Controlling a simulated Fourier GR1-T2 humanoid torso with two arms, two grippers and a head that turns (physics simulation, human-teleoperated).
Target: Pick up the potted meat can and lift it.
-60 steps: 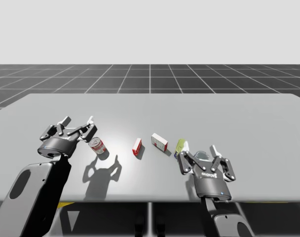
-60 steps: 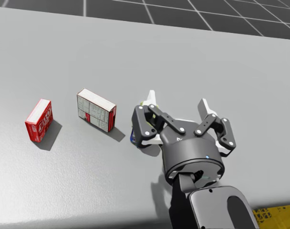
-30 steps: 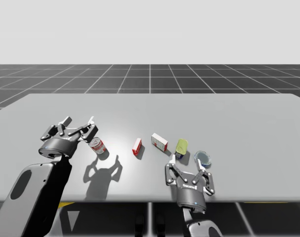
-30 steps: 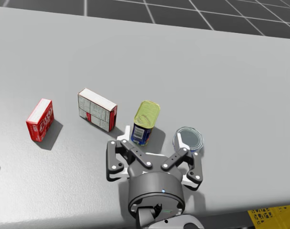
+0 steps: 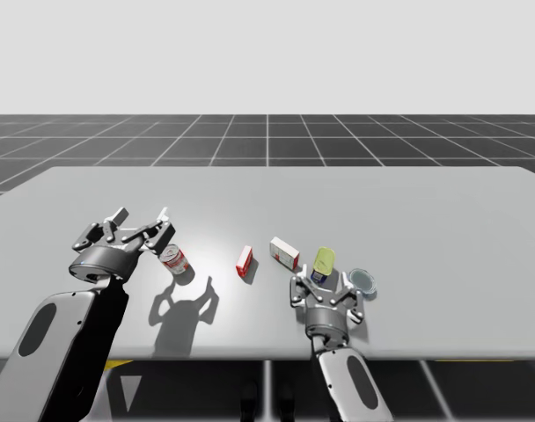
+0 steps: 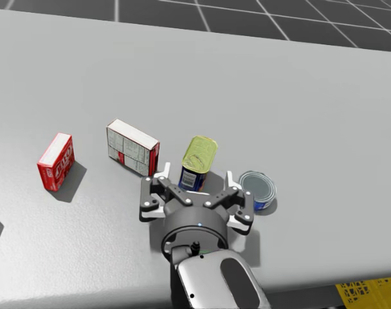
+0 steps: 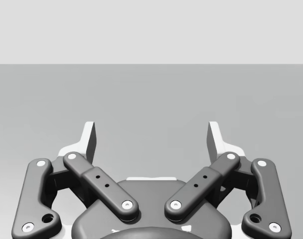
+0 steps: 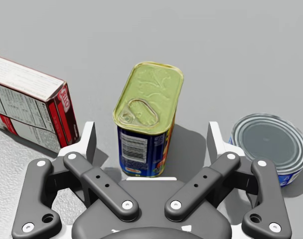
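Note:
The potted meat can point(image 5: 324, 261) point(image 6: 200, 153) point(image 8: 149, 112) is a blue rectangular tin with a yellow-green pull-tab lid. It stands upright on the table point(image 5: 443, 220). My right gripper point(image 5: 325, 283) point(image 6: 195, 177) point(image 8: 151, 132) is open and low on the table, with the can standing between its fingers. A gap shows on each side of the can. My left gripper point(image 5: 142, 216) point(image 7: 151, 130) hovers open at the table's left, with nothing between its fingers.
A white box with red ends point(image 5: 284, 252) point(image 6: 132, 147) point(image 8: 32, 102) lies just left of the meat can. A low round blue can point(image 5: 364, 280) point(image 6: 257, 189) point(image 8: 269, 141) sits just right of it. Further left are a small red box point(image 5: 245, 260) point(image 6: 55, 161) and a red-and-white can point(image 5: 173, 260) beside my left gripper.
My right gripper swung left and back from beside the meat can, then pushed forward so its open fingers now straddle the can. My left arm has not moved.

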